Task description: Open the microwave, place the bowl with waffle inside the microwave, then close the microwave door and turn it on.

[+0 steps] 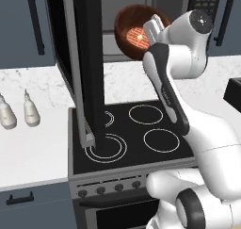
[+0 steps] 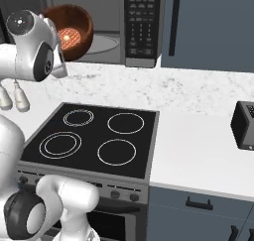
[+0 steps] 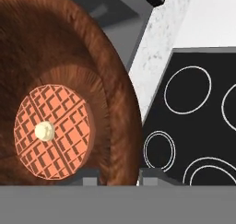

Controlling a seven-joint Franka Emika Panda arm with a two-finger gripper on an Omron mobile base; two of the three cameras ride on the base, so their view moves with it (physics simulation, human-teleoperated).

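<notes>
bowl [image 1: 136,31] is held by its rim in the closed gripper [image 3: 119,176], tipped, at the open microwave [image 2: 106,27] mouth above the stove [image 2: 96,138]. it should be levelled and eased in, kept clear of the door [image 1: 80,58], so the waffle [image 3: 51,132] is not lost.

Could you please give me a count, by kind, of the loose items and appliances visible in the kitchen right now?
Microwave: 1
Stove: 1
Toaster: 1
Bowl: 1
Waffle: 1
White bottles: 2
Total: 7
</notes>
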